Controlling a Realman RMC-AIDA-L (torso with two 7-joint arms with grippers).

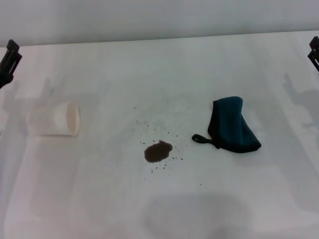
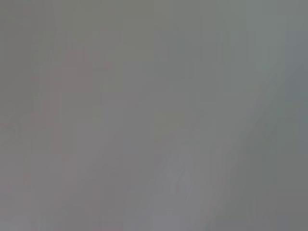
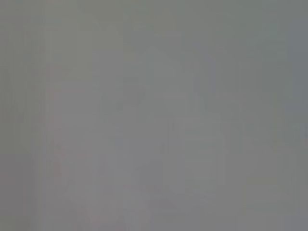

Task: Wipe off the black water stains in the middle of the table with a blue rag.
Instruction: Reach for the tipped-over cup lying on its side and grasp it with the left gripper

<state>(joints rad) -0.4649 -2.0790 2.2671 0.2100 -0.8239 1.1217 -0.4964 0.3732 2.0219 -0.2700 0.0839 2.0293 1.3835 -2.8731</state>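
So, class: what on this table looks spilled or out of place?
A dark liquid blotch with scattered specks stains the middle of the table. Left of it, an opaque white cup lies tipped on its side.

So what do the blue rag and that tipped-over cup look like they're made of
The blue rag looks like soft woven or microfibre cloth: matte teal surface, slumped folds, a black bound edge and small loop. The cup, lying on its side, seems thin opaque paper, since the table doesn't show through its whitish wall; plastic can't be ruled out.
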